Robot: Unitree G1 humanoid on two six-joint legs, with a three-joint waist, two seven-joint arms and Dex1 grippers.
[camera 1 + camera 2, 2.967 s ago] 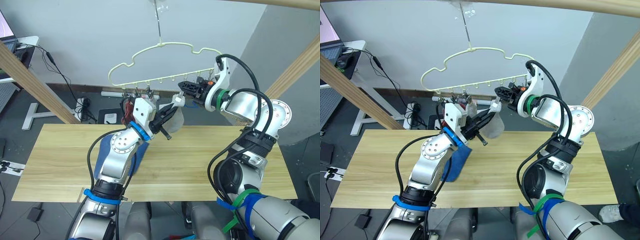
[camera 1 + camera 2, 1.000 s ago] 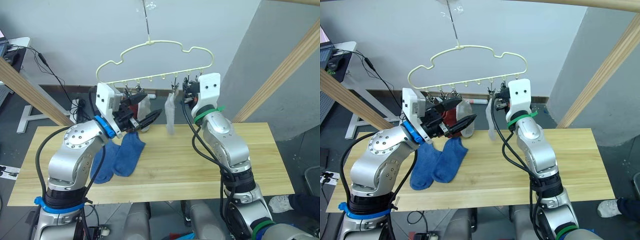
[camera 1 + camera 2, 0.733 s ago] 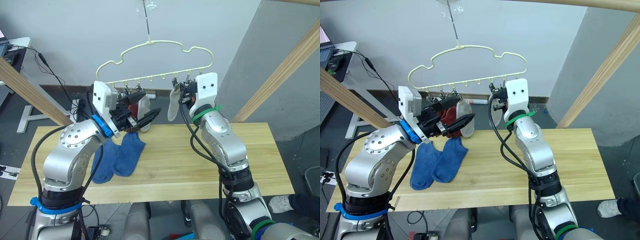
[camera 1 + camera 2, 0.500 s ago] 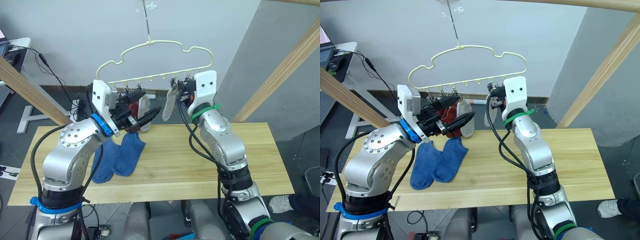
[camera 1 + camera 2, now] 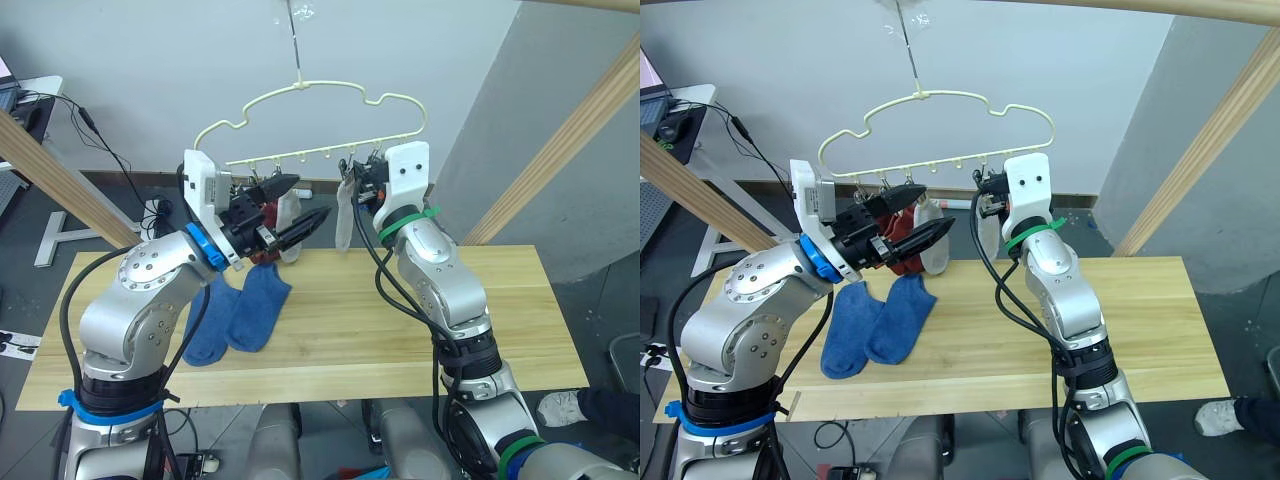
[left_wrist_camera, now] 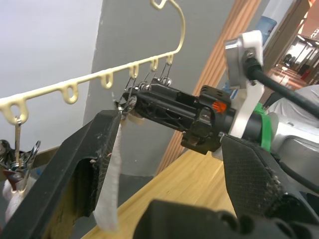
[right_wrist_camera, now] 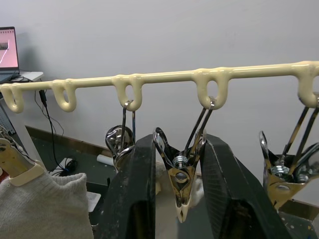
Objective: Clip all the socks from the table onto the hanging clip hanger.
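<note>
While a light grey sock (image 5: 343,215) hangs from the clip hanger (image 5: 320,125), my right end effector (image 7: 174,184) straddles a metal clip (image 7: 180,174), fingers nearly closed; left end effector (image 5: 290,205) spread, empty. Two blue socks (image 5: 240,310) wait on the tabletop (image 5: 400,320). Next I judge: fetch one.

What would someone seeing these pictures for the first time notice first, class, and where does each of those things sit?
The pale yellow clip hanger hangs above the far edge of the table, with both end effectors raised to its row of clips. The right end effector is at a clip holding a light grey sock, and the left end effector is open beside it. Two blue socks lie on the table's left part.
</note>
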